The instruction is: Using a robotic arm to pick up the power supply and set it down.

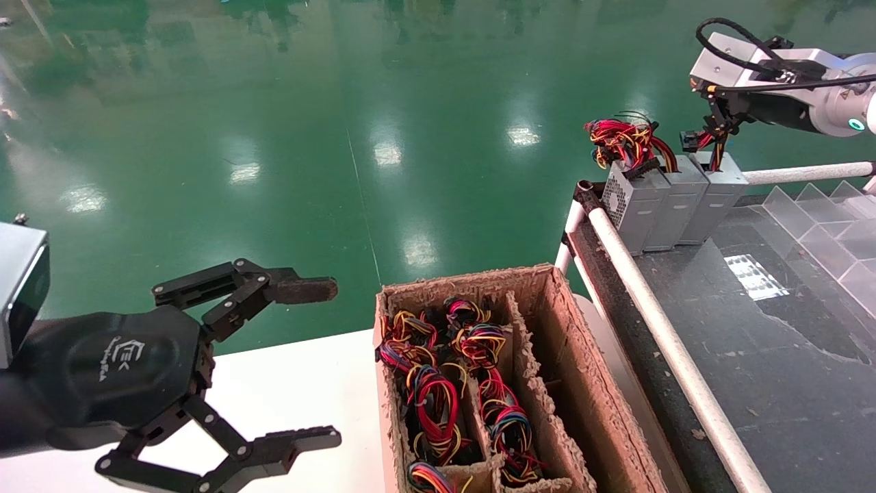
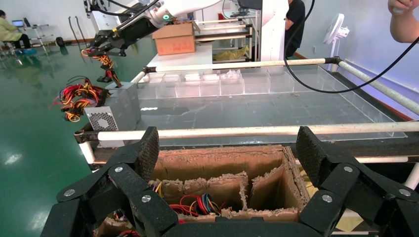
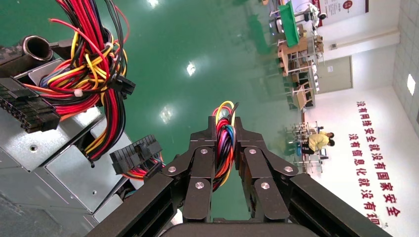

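Observation:
Three grey boxes stand in a row at the far corner of the dark table (image 1: 787,329). The power supply (image 1: 718,198) is the rightmost one, upright with its base on the table. Its multicoloured wire bundle (image 3: 223,143) rises between the jaws of my right gripper (image 1: 715,140), which is shut on it just above the box; the right wrist view shows that gripper (image 3: 225,126) pinching the wires. My left gripper (image 1: 325,363) hangs open and holds nothing, near the front, beside the cardboard box; in its own wrist view the gripper (image 2: 228,148) stands wide over that box.
A worn cardboard box (image 1: 582,383) with dividers holds several more supplies with wire bundles. A white padded rail (image 1: 657,322) edges the dark table, and clear plastic dividers (image 1: 828,226) sit at its right. A white tabletop (image 1: 301,383) lies under the left gripper.

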Action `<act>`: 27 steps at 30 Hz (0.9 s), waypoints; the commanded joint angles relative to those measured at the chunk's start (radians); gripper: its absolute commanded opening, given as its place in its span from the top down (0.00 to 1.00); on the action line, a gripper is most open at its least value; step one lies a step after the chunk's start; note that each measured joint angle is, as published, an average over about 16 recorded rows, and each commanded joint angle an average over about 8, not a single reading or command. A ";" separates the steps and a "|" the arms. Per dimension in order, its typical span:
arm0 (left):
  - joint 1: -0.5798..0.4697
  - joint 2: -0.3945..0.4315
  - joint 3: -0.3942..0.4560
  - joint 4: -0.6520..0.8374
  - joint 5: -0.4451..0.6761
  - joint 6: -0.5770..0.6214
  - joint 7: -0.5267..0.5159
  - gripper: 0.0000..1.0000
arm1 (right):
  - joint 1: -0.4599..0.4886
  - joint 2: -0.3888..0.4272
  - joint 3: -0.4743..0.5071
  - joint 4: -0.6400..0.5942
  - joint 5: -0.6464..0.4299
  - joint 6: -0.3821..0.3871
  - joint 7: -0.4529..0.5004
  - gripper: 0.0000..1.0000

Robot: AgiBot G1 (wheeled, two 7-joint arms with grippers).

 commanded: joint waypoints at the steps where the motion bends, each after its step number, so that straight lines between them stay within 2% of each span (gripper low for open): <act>1: 0.000 0.000 0.000 0.000 0.000 0.000 0.000 0.00 | -0.001 0.001 0.000 -0.001 0.000 0.001 0.001 0.00; 15: 0.000 0.000 0.000 0.000 0.000 0.000 0.000 0.00 | 0.016 0.010 0.006 -0.006 0.008 -0.022 0.021 0.00; 27: 0.000 0.000 0.001 0.000 0.000 0.000 0.000 0.00 | 0.049 0.050 0.068 -0.034 0.097 -0.140 0.156 0.00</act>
